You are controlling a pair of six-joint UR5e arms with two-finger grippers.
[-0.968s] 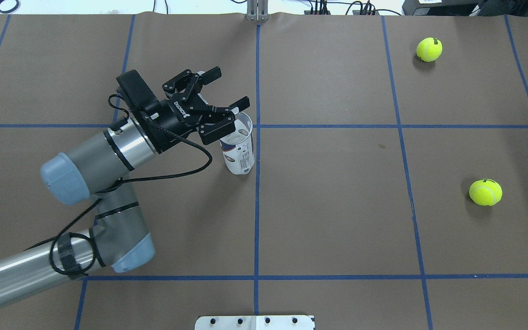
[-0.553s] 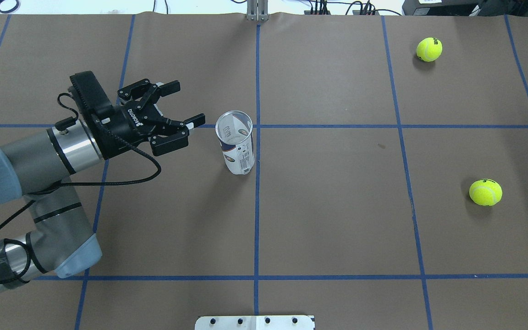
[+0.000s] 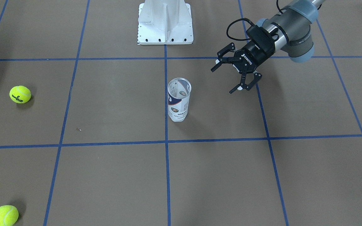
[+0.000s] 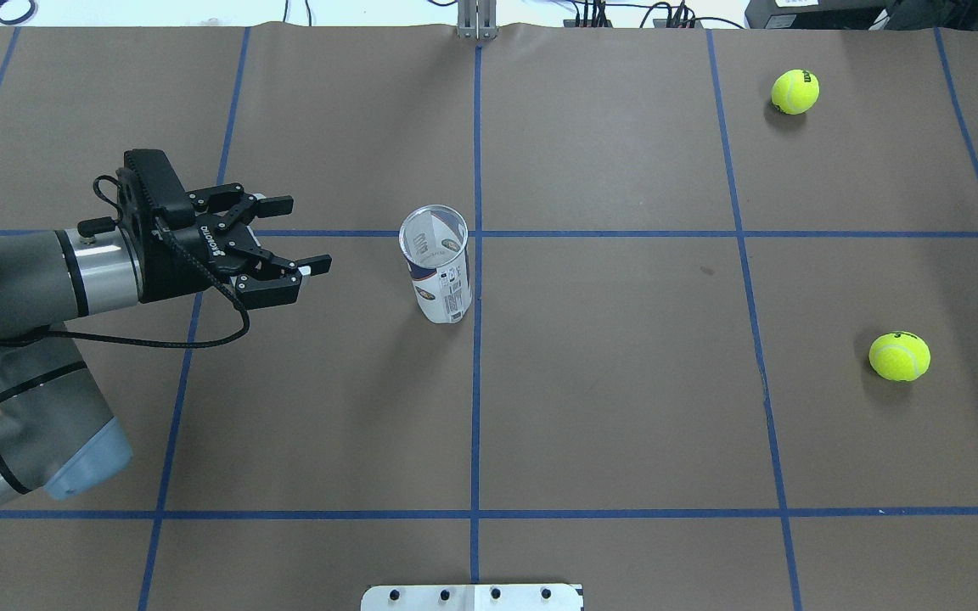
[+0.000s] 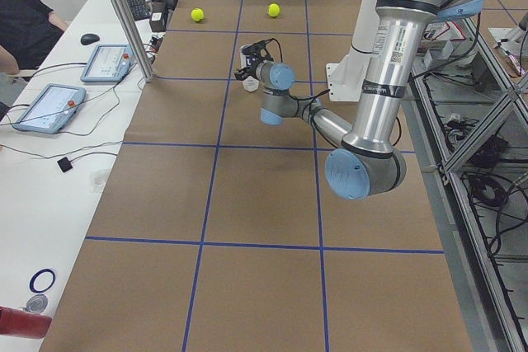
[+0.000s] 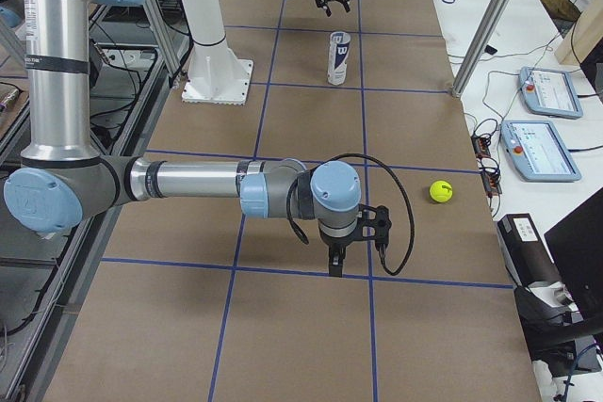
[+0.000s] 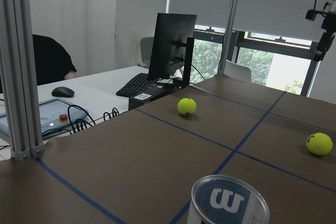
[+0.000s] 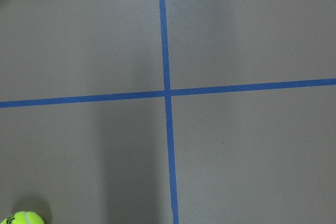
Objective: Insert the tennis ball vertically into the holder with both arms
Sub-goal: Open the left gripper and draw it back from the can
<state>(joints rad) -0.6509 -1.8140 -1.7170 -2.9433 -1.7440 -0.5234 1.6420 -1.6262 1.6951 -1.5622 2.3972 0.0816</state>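
The holder [image 4: 436,271], a clear can with a navy-and-white label, stands upright and empty near the table's middle. It also shows in the front view [image 3: 178,100] and the left wrist view [image 7: 229,205]. My left gripper [image 4: 302,235] is open and empty, level with the can and well apart from it on its left; the front view [image 3: 222,81] shows its fingers spread. Two tennis balls [image 4: 795,92] [image 4: 899,355] lie on the table's right side. My right gripper [image 6: 356,256] shows only in the exterior right view, pointing down near a ball [image 6: 440,191]; it is open.
The white pedestal base [image 3: 165,22] stands at the robot's edge of the table. Blue tape lines grid the brown table cover. Beyond the far edge are a side table with tablets [image 6: 542,91] and an aluminium post [image 6: 490,21].
My left gripper has pulled back to the left, away from the holder's rim, still open. The holder stands alone in the same place. The balls have not moved.
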